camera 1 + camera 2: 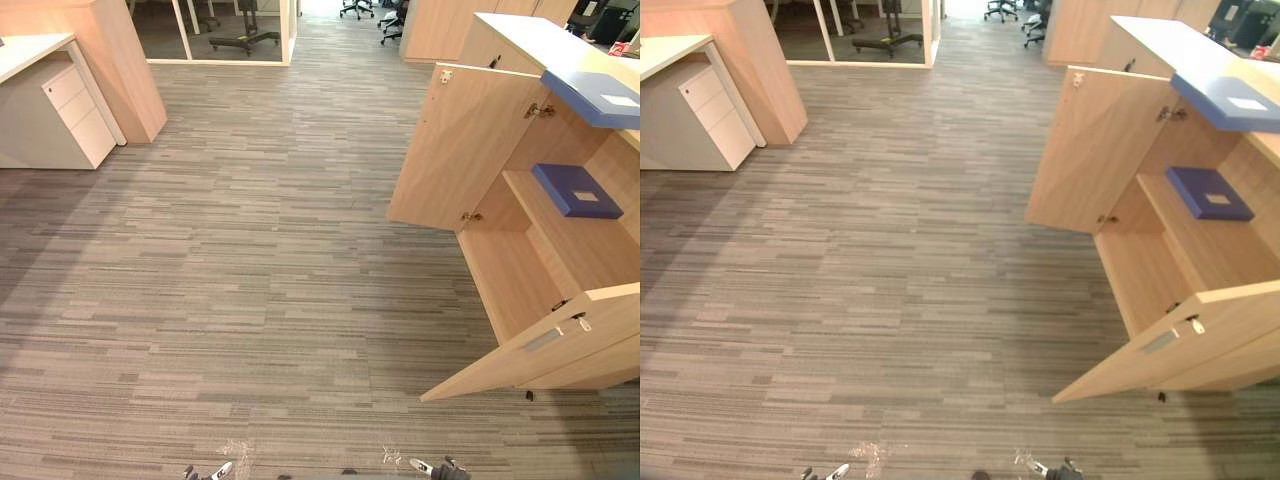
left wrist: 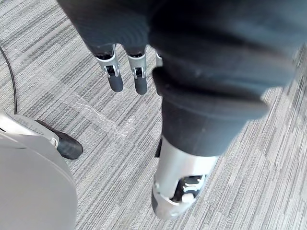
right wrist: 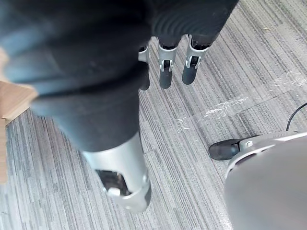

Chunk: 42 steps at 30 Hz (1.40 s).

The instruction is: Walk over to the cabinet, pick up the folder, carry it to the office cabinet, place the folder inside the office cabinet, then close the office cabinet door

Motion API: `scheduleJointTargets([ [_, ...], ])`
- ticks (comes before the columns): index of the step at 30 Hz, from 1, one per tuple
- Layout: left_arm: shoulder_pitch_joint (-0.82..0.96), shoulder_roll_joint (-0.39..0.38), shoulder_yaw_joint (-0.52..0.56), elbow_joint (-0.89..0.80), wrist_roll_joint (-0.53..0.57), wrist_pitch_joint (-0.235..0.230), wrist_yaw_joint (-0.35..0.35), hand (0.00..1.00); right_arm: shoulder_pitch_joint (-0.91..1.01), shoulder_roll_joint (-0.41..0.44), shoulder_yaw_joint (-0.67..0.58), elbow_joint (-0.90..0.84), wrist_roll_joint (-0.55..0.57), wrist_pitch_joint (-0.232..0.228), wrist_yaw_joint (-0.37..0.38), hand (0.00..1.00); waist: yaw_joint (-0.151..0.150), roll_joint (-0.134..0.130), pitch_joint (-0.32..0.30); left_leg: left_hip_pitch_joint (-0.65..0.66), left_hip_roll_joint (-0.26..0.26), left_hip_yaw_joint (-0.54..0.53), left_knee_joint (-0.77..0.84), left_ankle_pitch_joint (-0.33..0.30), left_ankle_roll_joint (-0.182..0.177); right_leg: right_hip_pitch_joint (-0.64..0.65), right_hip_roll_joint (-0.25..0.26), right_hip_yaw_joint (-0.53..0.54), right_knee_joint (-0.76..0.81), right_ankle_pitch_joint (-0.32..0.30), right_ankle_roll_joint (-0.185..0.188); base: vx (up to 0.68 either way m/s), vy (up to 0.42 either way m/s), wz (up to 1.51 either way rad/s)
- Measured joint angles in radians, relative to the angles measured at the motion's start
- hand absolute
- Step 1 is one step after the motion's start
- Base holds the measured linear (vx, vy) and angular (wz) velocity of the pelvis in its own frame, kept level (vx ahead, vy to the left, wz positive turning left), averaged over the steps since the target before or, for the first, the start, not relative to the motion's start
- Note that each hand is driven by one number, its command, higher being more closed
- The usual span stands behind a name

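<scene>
The cabinet [image 1: 515, 265] stands at the robot's right with both of its 2 doors swung wide: the far door [image 1: 460, 150] juts out over the carpet [image 1: 250, 280], and the near door [image 1: 540, 350] angles out toward the robot. A blue folder [image 1: 590, 95] with a white label lies flat on the cabinet's pale top, at the front edge above the opening. A second folder [image 1: 572, 188], also blue with a pale label, lies flat on the shelf [image 1: 590, 245] inside, toward its far end. The compartment below the shelf holds nothing that can be seen. Across the carpet, at the far left, a desk [image 1: 30, 50] stands with a white drawer unit [image 1: 72, 112] under it, and office chairs [image 1: 356, 8] show at the far end of the room. Both hands are well apart from the cabinet and from both folders. The left hand [image 2: 172, 72] hangs above the carpet, its fingers [image 2: 139, 79] straight and released, grasping nothing. The right hand [image 3: 144, 48] hangs the same way over the carpet, fingers [image 3: 165, 74] straight and loose, thumb apart, with nothing in it.
</scene>
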Motion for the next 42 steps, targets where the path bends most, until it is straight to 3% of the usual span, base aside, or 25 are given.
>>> scheduleJointTargets([
  [9, 0.000, -0.017, 0.013, -0.001, -0.062, -0.012, -0.013, 0.00, -0.036, 0.030, 0.002, 0.007, -0.002, -0.004, 0.003, 0.00, 0.004, 0.002, 0.024, 0.022, -0.004, 0.002, -0.010, 0.000, 0.000, 0.018, -0.005, 0.000, -0.002, -0.004, 0.011, 0.00, 0.000, 0.00],
  [19, 0.008, -0.043, 0.065, -0.002, -0.101, -0.046, 0.052, 0.00, -0.037, 0.030, 0.001, 0.009, 0.000, -0.006, -0.007, 0.00, 0.004, 0.005, 0.034, 0.035, 0.001, 0.010, -0.013, -0.002, -0.009, 0.029, 0.000, 0.006, -0.006, -0.002, 0.008, 0.00, 0.002, 0.00],
  [21, 0.009, -0.054, 0.089, -0.002, -0.144, -0.047, 0.052, 0.00, -0.046, 0.030, 0.001, 0.016, 0.002, -0.009, -0.007, 0.00, 0.004, 0.009, 0.054, -0.006, 0.006, 0.016, 0.103, -0.062, -0.019, 0.043, 0.002, 0.009, 0.002, -0.003, 0.007, 0.01, 0.033, -0.07],
  [23, 0.008, -0.063, 0.106, -0.003, -0.166, -0.051, 0.052, 0.00, -0.048, 0.029, -0.005, 0.015, 0.011, -0.014, -0.007, 0.00, 0.005, 0.017, 0.072, -0.038, 0.015, 0.024, 0.204, -0.105, -0.051, 0.051, 0.004, 0.010, 0.023, -0.018, -0.011, -0.02, 0.041, -0.01],
  [24, 0.009, -0.070, 0.123, -0.009, -0.173, -0.052, 0.052, 0.00, -0.051, 0.028, -0.011, 0.014, 0.029, -0.018, -0.007, 0.00, 0.009, 0.024, 0.091, -0.080, 0.023, 0.032, 0.339, -0.135, -0.094, 0.053, 0.003, 0.010, 0.053, -0.043, -0.017, -0.11, 0.041, 0.04],
  [25, 0.012, -0.085, 0.157, -0.019, -0.175, -0.052, 0.051, 0.00, -0.049, 0.027, -0.032, 0.014, 0.044, -0.020, -0.008, 0.00, 0.011, 0.026, 0.097, -0.140, 0.036, 0.047, 0.494, -0.141, -0.107, 0.055, 0.003, 0.011, 0.087, -0.080, -0.023, -0.10, 0.035, 0.06],
  [27, 0.017, -0.101, 0.197, -0.023, -0.175, -0.053, 0.051, 0.00, -0.045, 0.025, -0.040, 0.009, 0.060, -0.020, -0.012, 0.00, 0.012, 0.037, 0.102, -0.205, 0.057, 0.069, 0.652, -0.119, -0.136, 0.062, 0.002, 0.011, 0.121, -0.105, -0.030, -0.03, 0.024, 0.03],
  [29, 0.023, -0.112, 0.213, -0.019, -0.177, -0.052, 0.052, 0.00, -0.046, 0.026, -0.051, 0.006, 0.079, -0.020, -0.017, 0.00, 0.028, 0.033, 0.113, -0.266, 0.085, 0.114, 0.759, -0.134, -0.094, 0.065, -0.013, 0.028, 0.148, -0.122, -0.030, 0.02, 0.061, -0.14],
  [30, 0.030, -0.111, 0.213, -0.019, -0.179, -0.052, 0.052, 0.00, -0.047, 0.028, -0.077, 0.008, 0.080, -0.019, -0.021, 0.00, 0.030, 0.031, 0.116, -0.289, 0.105, 0.119, 0.747, -0.168, -0.073, 0.067, -0.025, 0.038, 0.149, -0.122, -0.030, 0.04, 0.102, -0.20],
  [33, 0.030, -0.110, 0.198, -0.018, -0.215, -0.051, 0.052, 0.00, -0.049, 0.028, -0.086, 0.009, 0.090, -0.019, -0.026, 0.00, 0.028, 0.027, 0.119, -0.290, 0.109, 0.084, 0.472, -0.161, -0.080, 0.058, -0.075, 0.049, 0.147, -0.135, 0.000, 0.08, 0.175, -0.11],
  [34, 0.028, -0.109, 0.190, -0.018, -0.218, -0.051, 0.052, 0.00, -0.049, 0.027, -0.086, 0.009, 0.100, -0.019, -0.027, 0.00, 0.027, 0.030, 0.119, -0.277, 0.114, 0.055, 0.320, -0.131, -0.089, 0.059, -0.095, 0.051, 0.140, -0.142, 0.022, 0.22, 0.356, 0.02],
  [35, 0.029, -0.110, 0.188, -0.018, -0.217, -0.051, 0.052, 0.00, -0.047, 0.026, -0.087, 0.012, 0.101, -0.020, -0.030, 0.00, 0.028, 0.033, 0.114, -0.260, 0.114, 0.087, 0.243, -0.031, -0.101, 0.064, -0.120, 0.052, 0.133, -0.150, 0.049, 0.18, 0.270, 0.02],
  [36, 0.029, -0.115, 0.187, -0.018, -0.217, -0.052, 0.051, 0.00, -0.046, 0.024, -0.088, 0.016, 0.101, -0.019, -0.030, 0.00, 0.032, 0.044, 0.110, -0.250, 0.106, 0.109, 0.215, 0.012, -0.089, 0.067, -0.134, 0.049, 0.125, -0.148, 0.058, 0.30, 0.344, -0.03],
  [37, 0.021, -0.114, 0.185, -0.019, -0.218, -0.058, 0.051, 0.00, -0.049, 0.025, -0.106, 0.027, 0.097, -0.016, -0.033, 0.00, 0.038, 0.035, 0.106, -0.249, 0.086, 0.145, 0.200, 0.028, -0.070, 0.073, -0.162, 0.036, 0.118, -0.142, 0.066, 0.30, 0.278, -0.09],
  [39, 0.016, -0.111, 0.188, -0.019, -0.220, -0.064, 0.051, 0.00, -0.056, 0.032, -0.125, 0.036, 0.087, -0.010, -0.037, 0.00, 0.042, 0.018, 0.095, -0.245, 0.050, 0.168, 0.201, 0.015, -0.044, 0.076, -0.193, 0.020, 0.122, -0.126, 0.068, 0.29, 0.251, -0.15],
  [41, 0.020, -0.111, 0.194, -0.018, -0.242, -0.064, 0.051, 0.00, -0.054, 0.034, -0.131, 0.041, 0.071, -0.006, -0.036, 0.00, 0.045, 0.020, 0.062, -0.222, 0.009, 0.202, 0.185, -0.009, -0.006, 0.074, -0.240, 0.022, 0.102, -0.087, 0.128, 0.30, 0.224, -0.34],
  [42, 0.021, -0.111, 0.196, -0.017, -0.244, -0.065, 0.051, 0.00, -0.055, 0.034, -0.139, 0.045, 0.061, -0.004, -0.036, 0.00, 0.047, 0.020, 0.057, -0.205, -0.003, 0.211, 0.170, -0.011, -0.003, 0.075, -0.253, 0.024, 0.105, -0.085, 0.132, 0.30, 0.195, -0.45],
])
